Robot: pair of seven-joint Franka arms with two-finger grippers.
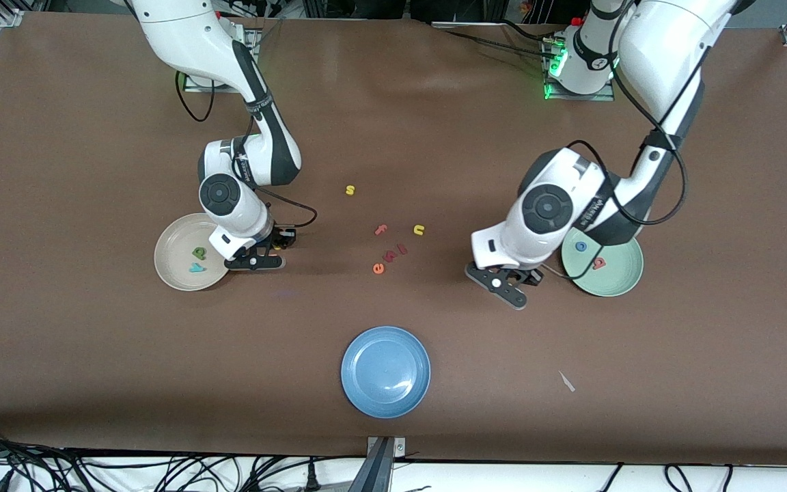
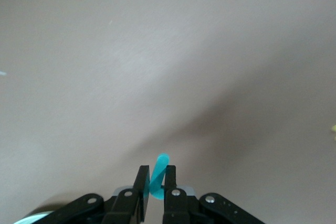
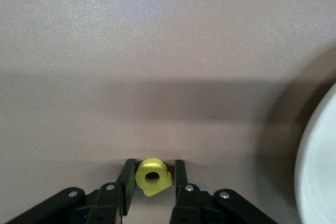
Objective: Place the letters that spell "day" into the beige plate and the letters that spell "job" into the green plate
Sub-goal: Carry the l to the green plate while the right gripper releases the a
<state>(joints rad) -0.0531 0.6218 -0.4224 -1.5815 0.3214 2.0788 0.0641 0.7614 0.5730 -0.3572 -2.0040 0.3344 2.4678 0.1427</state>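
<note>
My left gripper (image 1: 503, 283) is over bare table beside the green plate (image 1: 613, 281), shut on the teal "j" (image 2: 161, 162), which stands edgewise between its fingers (image 2: 142, 182). In the green plate lie the blue "o" (image 1: 581, 246) and the red "b" (image 1: 598, 262). My right gripper (image 1: 257, 260) is low at the table beside the beige plate (image 1: 173, 254), toward the table's middle. Its fingers are drawn in round the yellow "a" (image 3: 152, 177); one touches it and the other is a sliver away. The green "d" (image 1: 199, 253) and teal "y" (image 1: 197, 268) lie in the beige plate.
A blue plate (image 1: 385, 371) sits nearer the front camera, mid-table. Loose letters lie in the middle: yellow "s" (image 1: 350, 190), pink "f" (image 1: 381, 229), yellow "u" (image 1: 419, 230), orange "e" (image 1: 378, 268) and two small reddish ones beside it. A white scrap (image 1: 566, 381) lies toward the left arm's end.
</note>
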